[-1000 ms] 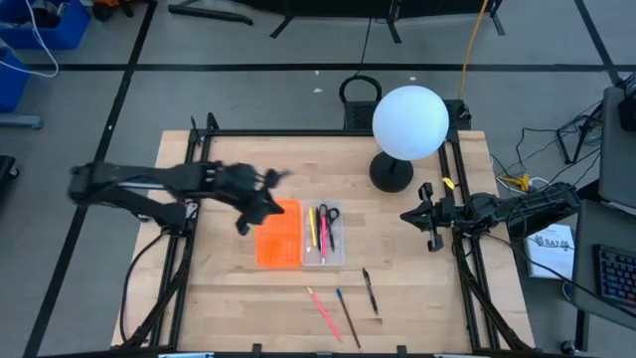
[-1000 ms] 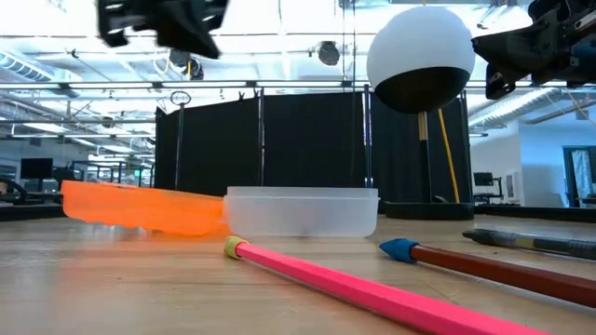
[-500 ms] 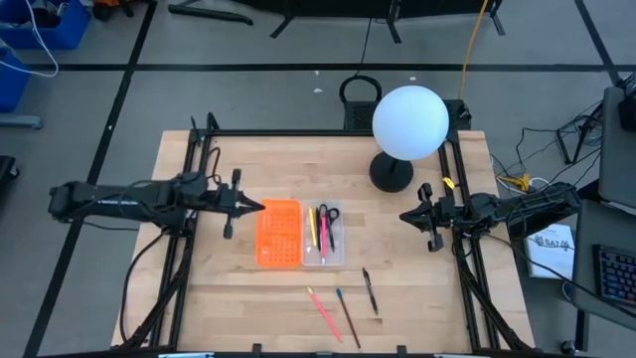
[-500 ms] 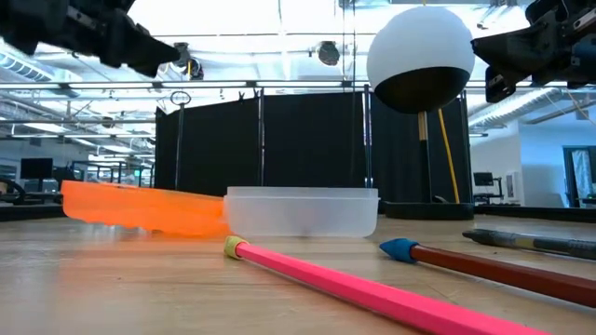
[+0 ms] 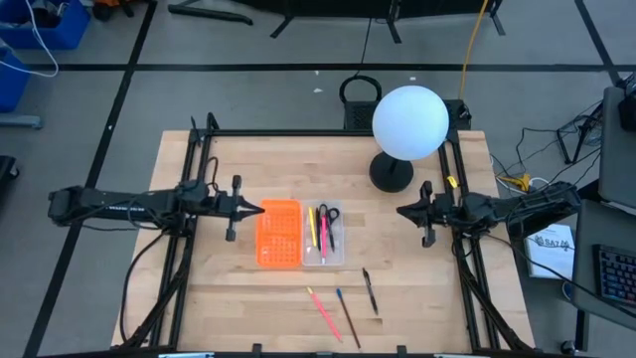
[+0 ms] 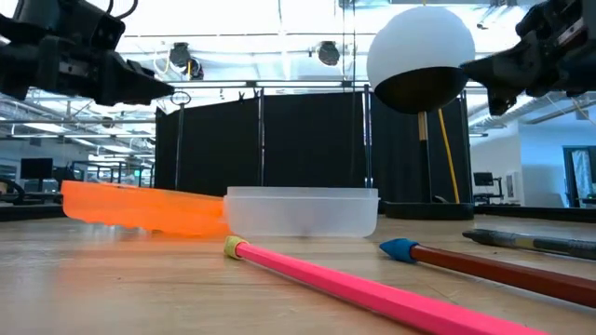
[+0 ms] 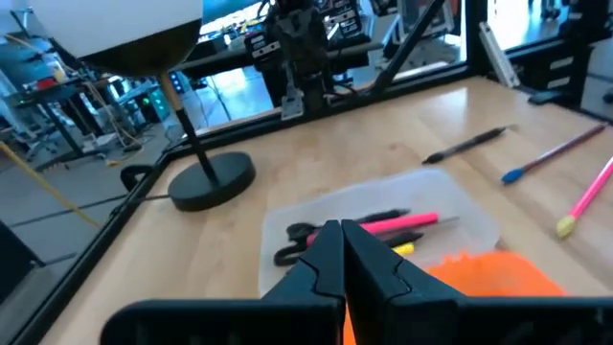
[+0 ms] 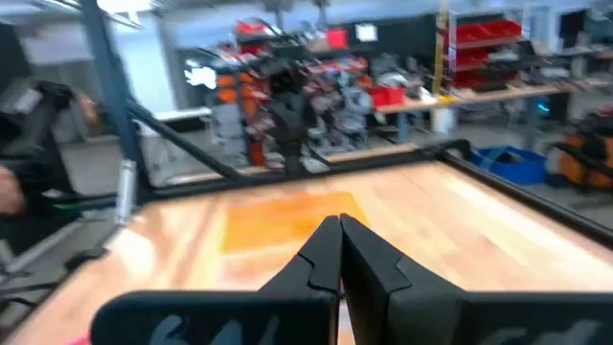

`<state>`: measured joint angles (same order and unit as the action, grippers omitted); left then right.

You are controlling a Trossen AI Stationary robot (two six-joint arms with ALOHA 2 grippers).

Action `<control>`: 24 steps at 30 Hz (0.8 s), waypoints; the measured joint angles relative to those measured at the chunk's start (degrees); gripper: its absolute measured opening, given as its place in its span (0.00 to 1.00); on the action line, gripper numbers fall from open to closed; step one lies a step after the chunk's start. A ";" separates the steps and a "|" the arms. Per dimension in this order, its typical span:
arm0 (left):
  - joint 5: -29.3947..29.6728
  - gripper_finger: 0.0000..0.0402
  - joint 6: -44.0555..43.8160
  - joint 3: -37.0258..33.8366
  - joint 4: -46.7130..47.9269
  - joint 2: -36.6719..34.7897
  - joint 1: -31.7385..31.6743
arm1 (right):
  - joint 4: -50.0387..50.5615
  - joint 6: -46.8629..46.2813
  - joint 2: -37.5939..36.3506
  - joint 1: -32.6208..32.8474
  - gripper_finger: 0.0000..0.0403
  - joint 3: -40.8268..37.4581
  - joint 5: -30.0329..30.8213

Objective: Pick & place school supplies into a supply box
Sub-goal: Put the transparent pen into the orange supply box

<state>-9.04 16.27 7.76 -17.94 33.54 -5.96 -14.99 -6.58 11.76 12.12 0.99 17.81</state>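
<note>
Orange gridded lid (image 5: 279, 233), clear plastic tray (image 5: 324, 237), wooden table (image 5: 238, 288)

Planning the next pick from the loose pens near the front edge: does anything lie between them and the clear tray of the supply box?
Nothing visible does. The pink pencil, blue-tipped brown pencil and black pen lie on bare wood, apart from the clear tray. The lamp stands on the tray's far side.

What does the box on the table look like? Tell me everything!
The supply box lies open and flat on the wooden table, near the middle. Its left half is bright orange plastic with a grid pattern; its right half is a clear, shallow tray. Inside the tray lie black-handled scissors, a pink pen and a yellow pencil. No gripper touches it.
</note>
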 joint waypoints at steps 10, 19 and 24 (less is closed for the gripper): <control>-4.90 0.01 1.10 -0.20 16.78 -18.18 0.17 | 3.26 -6.26 2.54 -0.02 0.00 -0.02 0.34; -6.40 0.01 3.11 -0.23 24.14 -31.06 0.40 | 2.02 -8.57 3.11 0.00 0.00 -0.02 2.82; -3.30 0.05 -0.53 -0.23 23.60 -30.89 0.40 | 0.73 -16.02 5.26 0.37 0.00 2.36 4.30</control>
<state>-12.35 15.75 7.53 5.66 2.66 -5.56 -14.26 -22.60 17.02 12.49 3.35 22.11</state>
